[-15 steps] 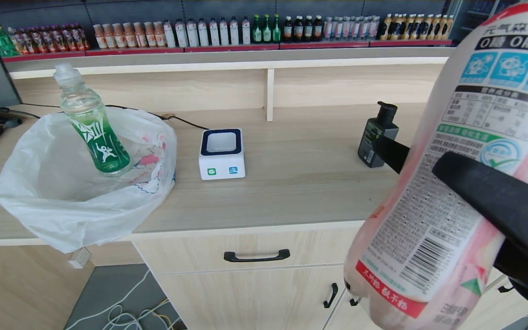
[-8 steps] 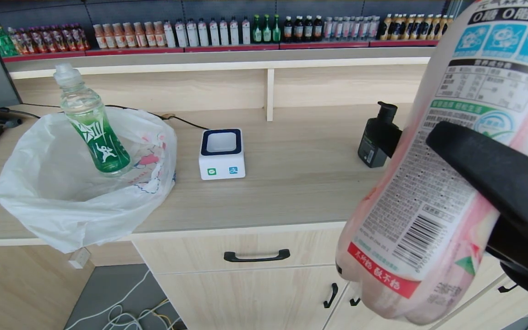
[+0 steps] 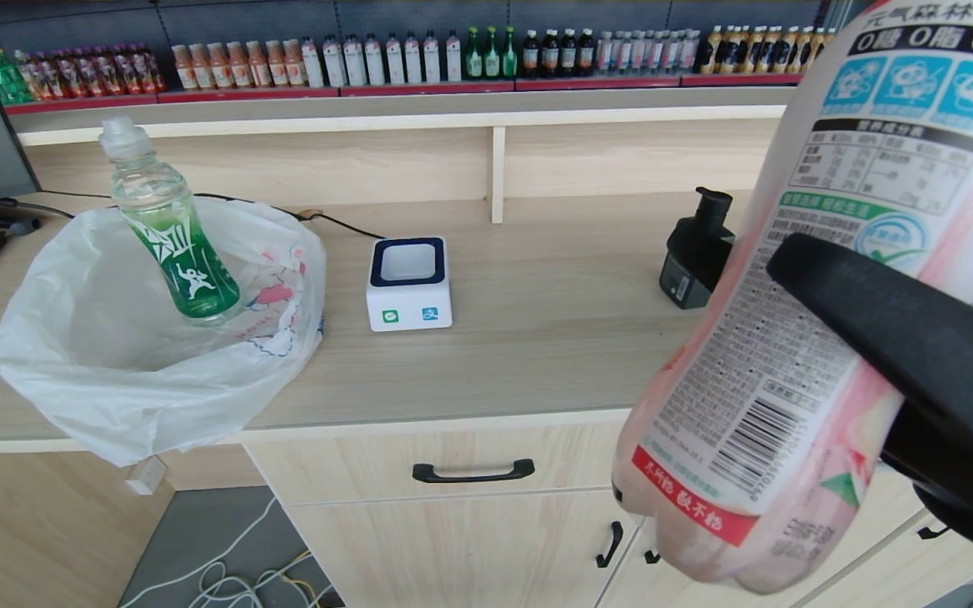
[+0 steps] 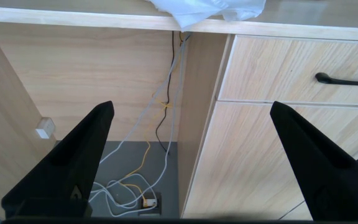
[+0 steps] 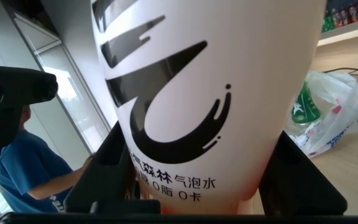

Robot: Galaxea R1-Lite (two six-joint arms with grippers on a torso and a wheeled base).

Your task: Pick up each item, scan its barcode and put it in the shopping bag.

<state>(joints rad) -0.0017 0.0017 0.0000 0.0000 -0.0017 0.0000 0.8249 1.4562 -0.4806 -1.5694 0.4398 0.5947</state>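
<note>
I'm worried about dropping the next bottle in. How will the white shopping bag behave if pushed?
Probably floppy: the shopping bag is thin, crumpled plastic sagging over the counter edge. It would likely slide or collapse easily, though the green bottle leaning inside may anchor it somewhat.

The light wood counter [image 3: 554, 338] carries a white shopping bag [image 3: 73, 371] at its left, a white scanner [image 3: 409, 283] mid-counter, and a dark pump bottle [image 3: 693, 253] at far right.
</note>
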